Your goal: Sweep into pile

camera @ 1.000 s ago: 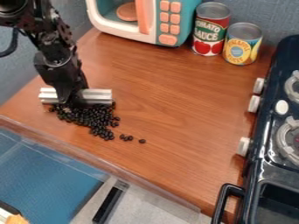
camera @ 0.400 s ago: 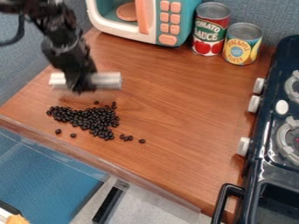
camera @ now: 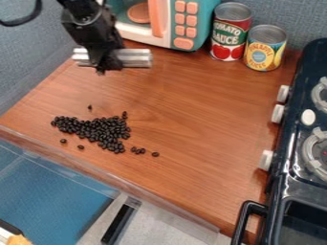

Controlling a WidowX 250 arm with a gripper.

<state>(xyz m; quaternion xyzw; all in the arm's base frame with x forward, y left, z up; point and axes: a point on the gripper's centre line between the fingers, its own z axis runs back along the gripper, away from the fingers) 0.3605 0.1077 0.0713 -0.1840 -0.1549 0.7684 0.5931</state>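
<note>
Black two-finger gripper (camera: 108,61) gripping ridged silver metal bar (camera: 137,57). Small black beans (camera: 102,129) on brown wooden tabletop (camera: 198,110), nearer camera than gripper. Best lower bar level, outside strays; push inward slowly, lest beans scatter.

a wooden counter (camera: 191,105) holds black beans (camera: 102,128), cans (camera: 264,49) and a microwave (camera: 184,28).
</note>
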